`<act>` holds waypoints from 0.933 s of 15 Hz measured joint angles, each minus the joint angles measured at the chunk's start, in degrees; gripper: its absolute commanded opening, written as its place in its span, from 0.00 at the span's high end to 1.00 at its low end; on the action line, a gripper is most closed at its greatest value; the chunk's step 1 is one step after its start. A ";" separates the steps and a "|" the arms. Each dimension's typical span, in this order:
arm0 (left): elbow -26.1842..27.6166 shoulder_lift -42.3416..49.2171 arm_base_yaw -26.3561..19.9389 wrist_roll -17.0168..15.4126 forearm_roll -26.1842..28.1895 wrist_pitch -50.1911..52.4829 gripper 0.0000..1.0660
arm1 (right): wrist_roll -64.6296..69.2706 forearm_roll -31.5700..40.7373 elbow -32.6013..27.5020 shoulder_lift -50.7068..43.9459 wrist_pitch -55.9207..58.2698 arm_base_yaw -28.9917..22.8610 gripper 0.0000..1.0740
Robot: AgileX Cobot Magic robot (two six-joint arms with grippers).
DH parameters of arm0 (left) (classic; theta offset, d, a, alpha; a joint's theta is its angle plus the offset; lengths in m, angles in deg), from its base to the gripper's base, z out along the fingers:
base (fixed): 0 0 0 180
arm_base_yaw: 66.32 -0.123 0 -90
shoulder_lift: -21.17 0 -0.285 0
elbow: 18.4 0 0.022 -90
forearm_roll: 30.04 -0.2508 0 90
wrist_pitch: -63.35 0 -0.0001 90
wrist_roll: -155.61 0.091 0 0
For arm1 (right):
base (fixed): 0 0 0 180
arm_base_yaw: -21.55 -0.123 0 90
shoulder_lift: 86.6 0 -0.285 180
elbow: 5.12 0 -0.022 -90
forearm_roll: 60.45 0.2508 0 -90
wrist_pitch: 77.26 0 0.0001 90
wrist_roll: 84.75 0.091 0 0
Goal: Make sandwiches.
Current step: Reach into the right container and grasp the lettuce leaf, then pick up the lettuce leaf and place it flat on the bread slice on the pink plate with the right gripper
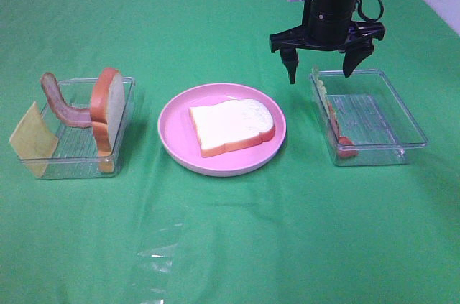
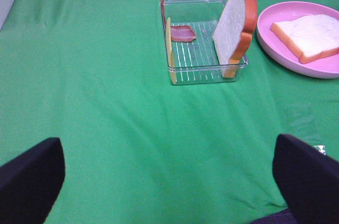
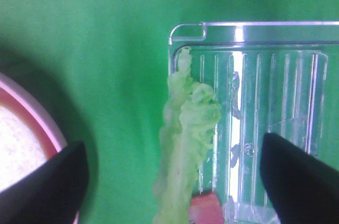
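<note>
A white bread slice (image 1: pixel 231 126) with orange-brown crust lies flat on the round pink plate (image 1: pixel 172 131). A second bread slice (image 1: pixel 108 108) stands on edge in the left clear tray (image 1: pixel 118 160), with a bacon strip (image 1: pixel 61 103) and a yellow cheese square (image 1: pixel 32 139). Pale green lettuce (image 3: pixel 186 144) and a reddish bacon piece (image 3: pixel 204 208) lean on the left wall of the right clear tray (image 1: pixel 402 113). My right gripper (image 1: pixel 325 67) is open and empty, hanging above that tray's far-left corner over the lettuce. My left gripper (image 2: pixel 169 176) is open and empty, well short of the left tray.
A green cloth (image 1: pixel 230 246) covers the table. A clear plastic wrinkle (image 1: pixel 162 254) lies on the cloth in front of the plate. The plate also shows in the left wrist view (image 2: pixel 275 49) and in the right wrist view (image 3: pixel 50 136).
</note>
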 measured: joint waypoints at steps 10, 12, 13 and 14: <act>0.00 0.00 0.00 0.00 0.00 0.00 0.06 | -3.78 0.57 0.00 0.00 0.34 0.00 1.00; 0.00 0.00 0.00 0.00 0.00 0.00 0.06 | -5.16 -0.34 0.00 0.00 1.38 0.00 1.00; 0.00 0.00 0.00 0.00 0.00 0.00 0.06 | -5.44 -0.92 0.00 -0.06 1.66 0.00 1.00; 0.00 0.00 0.00 0.00 0.00 0.00 0.06 | -6.02 -1.60 0.00 -0.52 2.06 0.00 1.00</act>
